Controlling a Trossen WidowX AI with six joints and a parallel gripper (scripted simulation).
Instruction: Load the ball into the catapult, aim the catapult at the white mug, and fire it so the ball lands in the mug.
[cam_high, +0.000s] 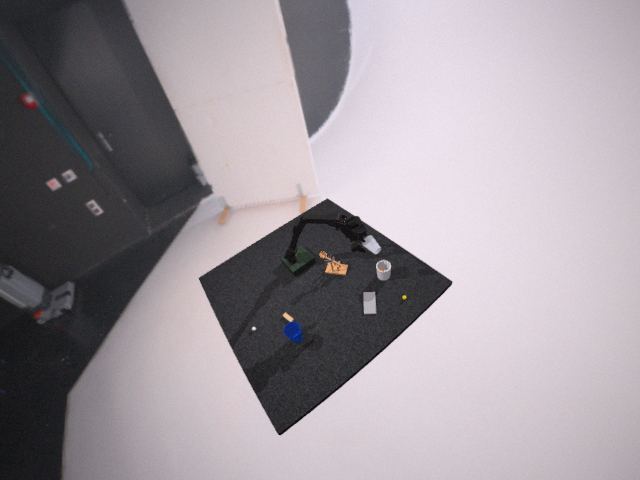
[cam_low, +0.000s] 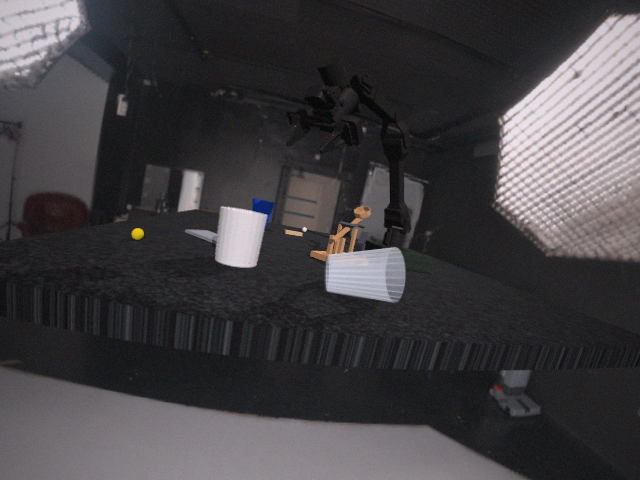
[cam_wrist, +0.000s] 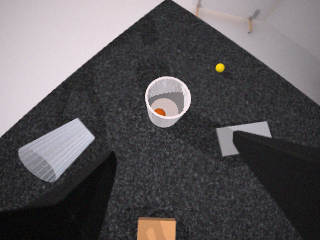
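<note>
While the black tabletop spreads beneath everything, the dark robot arm rises from a green base near its upper left edge in the top view. At the arm's end the gripper is raised above the table, its fingers spread wide with nothing between them.

Upright at the centre of the wrist view's upper half is the white mug, with an orange-red ball inside, at the bottom. A translucent ribbed cup lies on its side near the mug. The blue cup stands well apart, low in the top view's middle. Between the arm's base and the mug sits the wooden catapult, its throwing arm slanting upward.

Smaller are a flat grey rectangular slab, a wooden block near the blue cup, a yellow ball and a white ball.
</note>
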